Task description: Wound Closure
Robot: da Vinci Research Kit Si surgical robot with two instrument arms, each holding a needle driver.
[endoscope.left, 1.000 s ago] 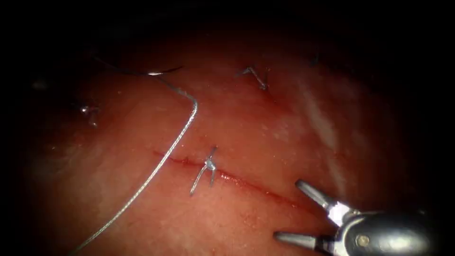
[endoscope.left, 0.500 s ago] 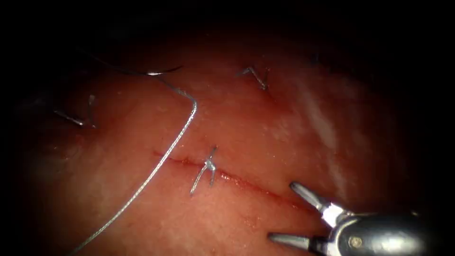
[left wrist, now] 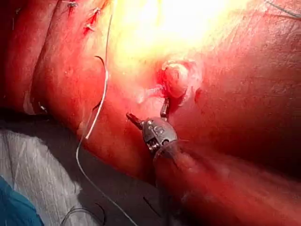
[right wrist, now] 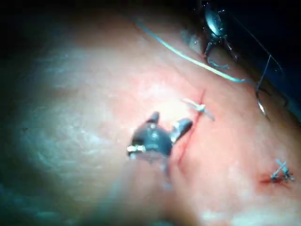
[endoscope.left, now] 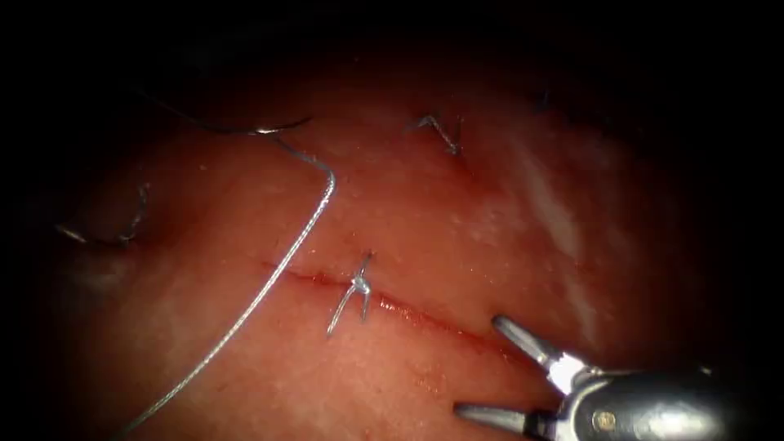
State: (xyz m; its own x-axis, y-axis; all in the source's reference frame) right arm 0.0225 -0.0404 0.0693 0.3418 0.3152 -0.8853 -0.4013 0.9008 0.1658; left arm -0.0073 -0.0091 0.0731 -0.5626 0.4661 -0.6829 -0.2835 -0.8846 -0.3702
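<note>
Endoscope: R tool [endoscope.left: 478,367] sits low on the right, jaws spread wide with nothing between them. Its upper jaw tip is just beside the right end of the cut [endoscope.left: 425,314]. L tool [endoscope.left: 102,214] is far left in the dim edge, well apart from the cut; jaws look parted and empty. Curved needle [endoscope.left: 245,126] lies on the tissue [endoscope.left: 457,220] up and left of the cut's left end, held by neither tool. It seems to rest on the surface, but its dark end is too dim to tell. Thread [endoscope.left: 278,273] runs from it, bends, crosses the cut's left end and goes off low left. One tied knot [endoscope.left: 359,286] w/ short tails sits on the cut; another stitch [endoscope.left: 445,135] is farther up.

L wrist: L tool [left wrist: 148,112] is open and grips nothing, one jaw tip close to a raised lump of tissue [left wrist: 176,80]. Needle [left wrist: 101,82] and thread [left wrist: 106,66] are near its side.

R wrist: R tool [right wrist: 168,121] is open and empty, just beside the cut [right wrist: 186,141]. The knot [right wrist: 202,108] is near and the needle [right wrist: 261,92] well apart.

Judgement: needle is free and nearer the L tool. A good pickup means gripping the body back from the tip, square across the jaws, w/o trapping thread. Keep the R jaws off the knot and keep the thread slack so it doesn't drag across the cut.
</note>
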